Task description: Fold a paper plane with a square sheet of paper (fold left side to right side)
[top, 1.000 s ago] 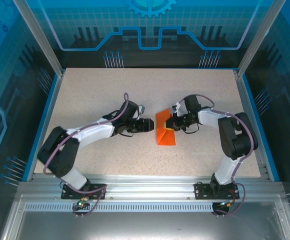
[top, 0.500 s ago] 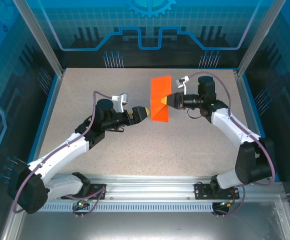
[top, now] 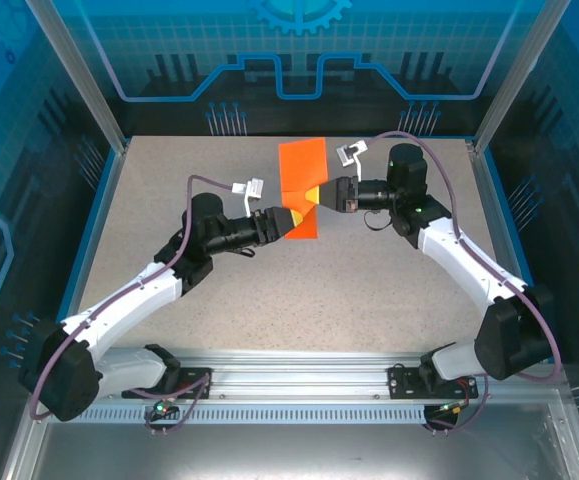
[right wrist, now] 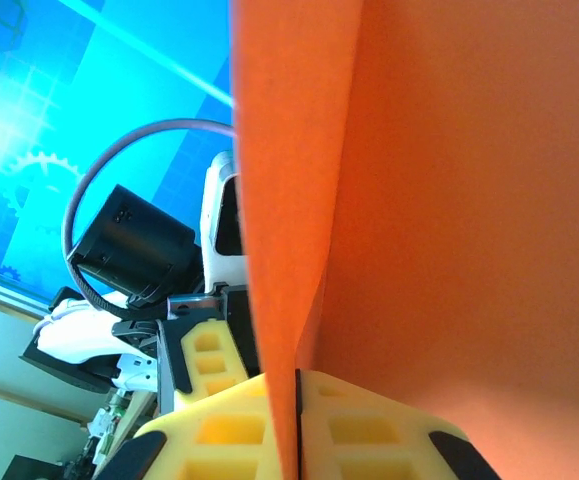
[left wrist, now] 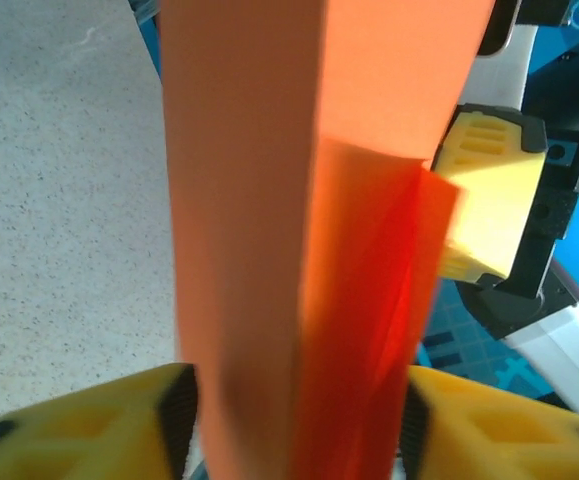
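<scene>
Paper [top: 302, 165] is held off the worktop [top: 269, 300], over its far-centre area, partly folded into a strip. The strip's long axis runs near-to-far in the top view and it looks lifted and roughly upright. Right end effector [top: 321, 195] comes in from the right edge side and is clamped on the paper's right edge about mid-length; the wrist view shows its fingers [right wrist: 229, 430] pinched flat on the sheet. Left end effector [top: 294, 222] comes in from the near-left at the strip's near end. Its fingers [left wrist: 89, 420] are parted and straddle the fold, one on each side; contact unclear. So the paper sits directly between the left fingers, no reach needed, just close. Both arms are close at the tips but apart, the left tip nearer the front and a little lower. Worktop is flat and speckled, with free room on all sides; walls are well apart.
</scene>
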Motion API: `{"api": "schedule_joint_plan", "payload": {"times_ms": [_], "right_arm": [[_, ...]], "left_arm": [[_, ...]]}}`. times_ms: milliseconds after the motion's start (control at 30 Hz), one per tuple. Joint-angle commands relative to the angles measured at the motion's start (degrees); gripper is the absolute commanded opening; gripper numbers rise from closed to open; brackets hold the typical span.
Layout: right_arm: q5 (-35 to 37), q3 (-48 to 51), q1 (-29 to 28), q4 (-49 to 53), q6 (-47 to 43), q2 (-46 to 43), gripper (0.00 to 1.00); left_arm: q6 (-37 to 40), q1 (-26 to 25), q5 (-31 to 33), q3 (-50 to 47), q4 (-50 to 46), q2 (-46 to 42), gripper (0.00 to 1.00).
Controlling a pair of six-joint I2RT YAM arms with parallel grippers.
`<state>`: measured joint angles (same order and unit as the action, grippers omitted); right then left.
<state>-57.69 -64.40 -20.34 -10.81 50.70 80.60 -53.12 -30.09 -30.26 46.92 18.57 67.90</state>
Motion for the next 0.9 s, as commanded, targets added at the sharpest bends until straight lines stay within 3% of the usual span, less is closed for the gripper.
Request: {"api": "schedule_joint_plan", "payload": {"times_ms": [0,167,300,400,533,600,667,767,867], "right_arm": [[-1.0,-1.3,-0.5,-1.7,1.7,-1.4,0.09],[-0.1,-0.9,-0.3,0.1,0.7,-1.6,0.13],[2.1,-1.4,0.6,7.3,-4.0,-2.8,0.27],[6.8,-3.2,2.2,19.4,-12.4,-4.1,0.39],[27.7,-9.2,2.5,47.1,-27.3,-3.8,0.51],[40.4,-10.2,3.1,55.8,-28.5,-2.5,0.52],[48.7,-8.3,4.7,59.0,-27.8,-2.2,0.52],[55.2,-2.1,6.8,56.9,-25.1,-4.2,0.53],[57.3,3.3,9.5,53.6,-22.2,-5.9,0.53]], "left_arm": [[-0.7,0.4,-2.1,1.2,3.2,-0.4,0.43],[-0.7,0.5,-1.6,0.6,2.8,-0.9,0.21],[1.7,0.3,0.0,0.5,-1.0,-1.6,0.16],[7.3,-0.5,4.6,1.9,-11.8,-2.8,0.15],[18.4,-5.7,21.0,8.3,-35.2,-2.1,0.15],[22.0,-9.7,31.7,12.9,-46.2,0.7,0.15],[23.1,-14.1,43.9,18.4,-57.3,5.5,0.14],[19.6,-18.8,59.1,26.4,-72.5,14.8,0.13],[13.6,-22.1,69.0,34.4,-86.3,25.4,0.13]]}}
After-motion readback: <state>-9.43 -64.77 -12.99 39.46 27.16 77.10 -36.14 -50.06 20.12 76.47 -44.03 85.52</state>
